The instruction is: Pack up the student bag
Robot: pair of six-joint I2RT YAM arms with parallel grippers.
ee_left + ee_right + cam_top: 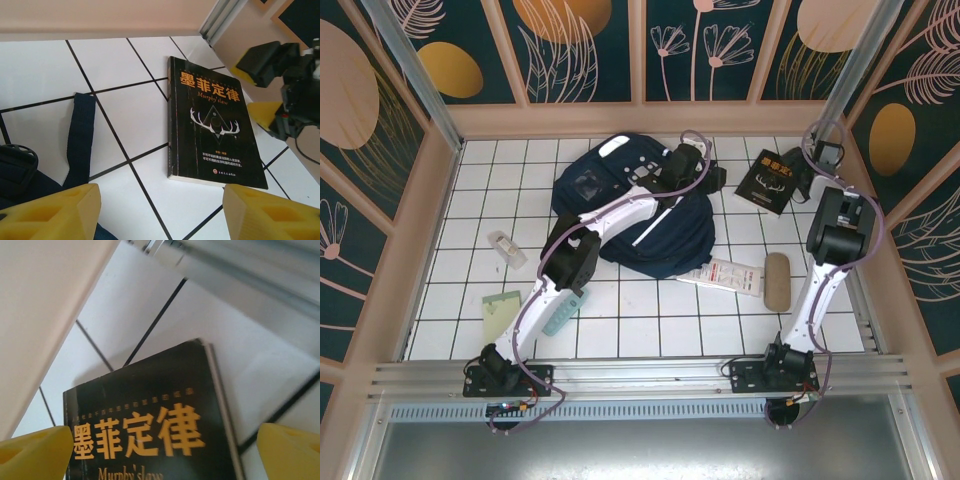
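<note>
top camera looks down on the table point(650, 320); both wrist cameras share the black book point(215, 125).

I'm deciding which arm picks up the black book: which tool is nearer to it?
Right. The right tool hangs open just above the black book, at its far right edge. The left tool, also open, is across bare tiles to the book's left, by the student bag.

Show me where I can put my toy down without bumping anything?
Bare tiles lie in the far-left corner, between the wall and the student bag, and along the near edge between the two arm bases. It is crowded right of the bag: black book, white packet, tan pouch.
</note>
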